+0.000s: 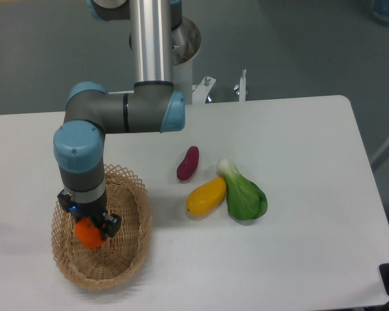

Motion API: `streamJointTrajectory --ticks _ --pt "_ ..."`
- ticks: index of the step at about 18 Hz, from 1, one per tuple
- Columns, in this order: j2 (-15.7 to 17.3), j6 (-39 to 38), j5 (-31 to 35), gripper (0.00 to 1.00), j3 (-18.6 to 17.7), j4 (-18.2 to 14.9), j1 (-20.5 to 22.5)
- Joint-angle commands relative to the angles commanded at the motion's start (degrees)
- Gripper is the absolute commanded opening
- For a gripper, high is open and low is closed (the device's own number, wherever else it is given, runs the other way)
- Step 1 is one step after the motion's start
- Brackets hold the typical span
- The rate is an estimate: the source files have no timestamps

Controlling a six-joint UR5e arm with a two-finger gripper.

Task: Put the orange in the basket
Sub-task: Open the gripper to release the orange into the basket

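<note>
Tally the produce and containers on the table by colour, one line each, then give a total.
Orange: 1, the orange, held in the hand over the basket
Yellow: 1, the mango-like fruit
Green: 1, the leafy vegetable
Purple-red: 1, the small oblong vegetable
Tan: 1, the basket
Total: 5

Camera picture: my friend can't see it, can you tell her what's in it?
A robot gripper holds an orange inside a wicker basket on a white table. A yellow fruit, a green vegetable and a purple one lie nearby.
</note>
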Motion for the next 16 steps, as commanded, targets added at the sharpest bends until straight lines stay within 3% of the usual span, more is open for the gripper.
streamJointTrajectory --ticks 7,12,15,16 --pt "-0.26 0.0 -0.09 0.73 0.0 0.0 0.0" --pt "-0.26 0.35 0.0 0.82 0.0 0.09 0.0" --pt "-0.26 0.26 0.17 0.88 0.09 0.09 0.0" --pt "-0.09 0.35 0.26 0.99 0.44 0.17 0.09"
